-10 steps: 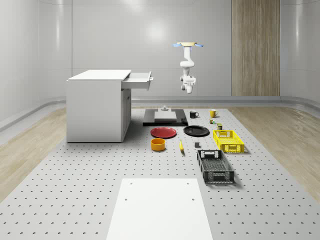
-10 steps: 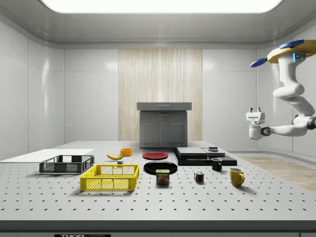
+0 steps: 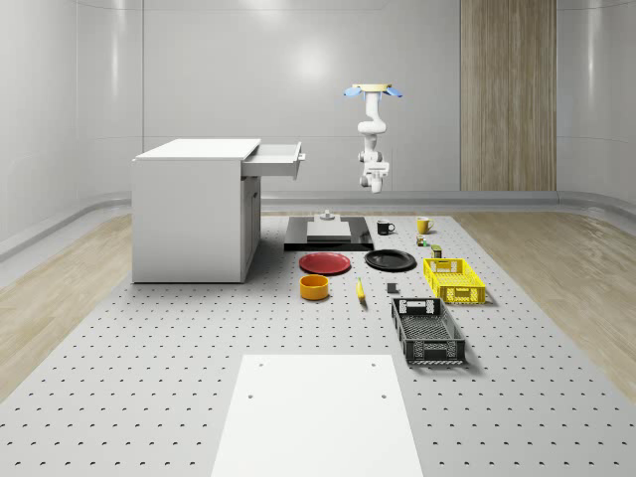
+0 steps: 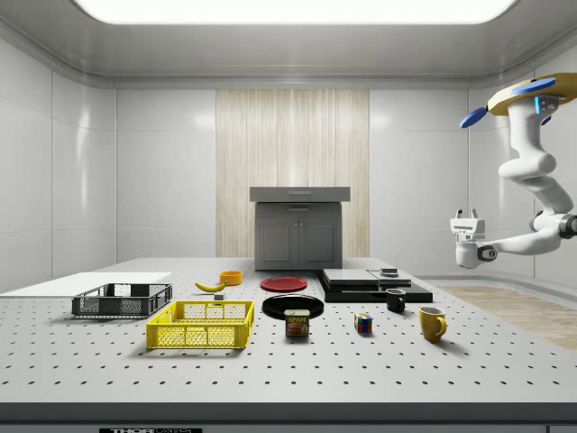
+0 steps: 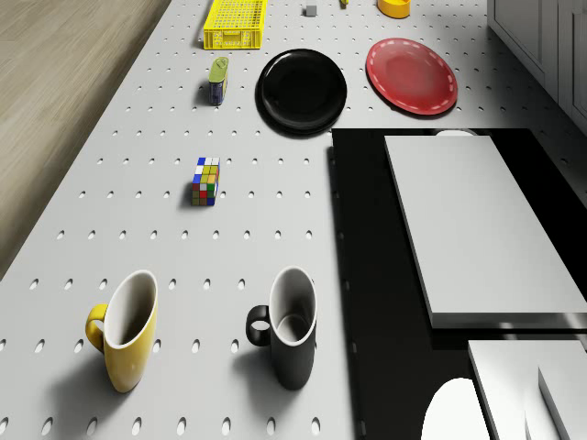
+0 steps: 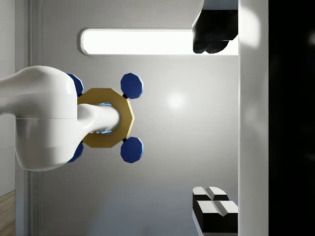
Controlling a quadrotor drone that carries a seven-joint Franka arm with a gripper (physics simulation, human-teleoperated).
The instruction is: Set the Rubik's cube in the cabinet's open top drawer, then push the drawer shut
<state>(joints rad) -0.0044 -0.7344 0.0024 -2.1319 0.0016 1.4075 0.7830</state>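
The Rubik's cube (image 5: 206, 181) (image 4: 363, 323) (image 3: 421, 240) lies on the perforated table between a can and two mugs. The white cabinet (image 3: 194, 214) (image 4: 299, 236) stands at the whole-scene view's left, its top drawer (image 3: 273, 159) (image 4: 299, 194) pulled out. The drone (image 3: 373, 90) (image 4: 527, 95) hovers high over the table's far end, above the mugs and the black platform. Its arm hangs down, and the gripper (image 4: 466, 215) (image 3: 374, 171) (image 6: 215, 120) is turned upward toward the drone, open and holding nothing, far above the cube.
A yellow mug (image 5: 128, 339) and a black mug (image 5: 289, 325) stand near the cube, beside a black platform (image 5: 367, 275) bearing a grey slab. Further along are a can (image 5: 217, 80), black plate (image 5: 301, 90), red plate (image 5: 411, 75), yellow basket (image 5: 236, 23) and black basket (image 3: 427, 331).
The arm's wrist has turned, so the hand has tipped further upward and sunk slightly. The drone tilted a little. The cube and the drawer are unmoved.
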